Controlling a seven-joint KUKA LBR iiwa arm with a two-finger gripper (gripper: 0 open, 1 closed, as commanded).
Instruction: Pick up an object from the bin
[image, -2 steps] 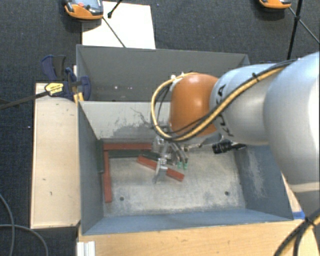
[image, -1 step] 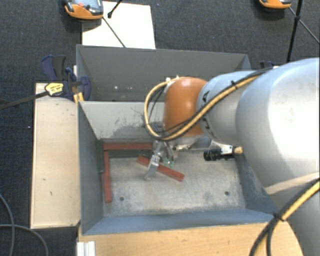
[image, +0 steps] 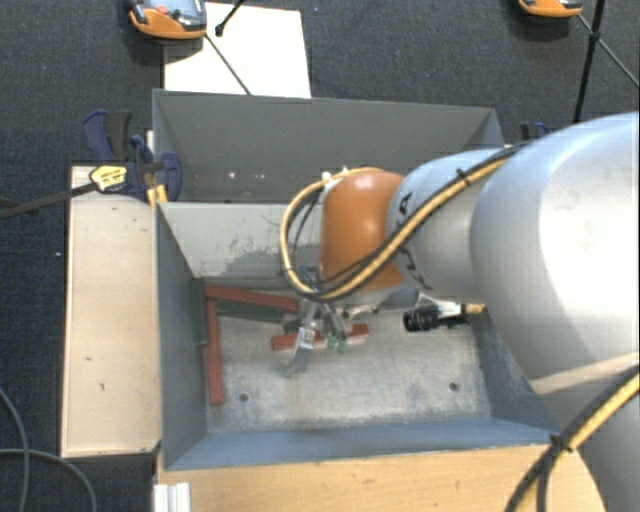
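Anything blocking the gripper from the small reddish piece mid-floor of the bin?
Nothing visible does. The gripper sits low, right beside the small reddish piece. The long red strips lie along the floor's left and back edges, apart from both.

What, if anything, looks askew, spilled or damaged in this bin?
Nothing stands out. Two red-brown strips lie in an L on the floor of the bin, at the view's left; the end effector is low beside them.
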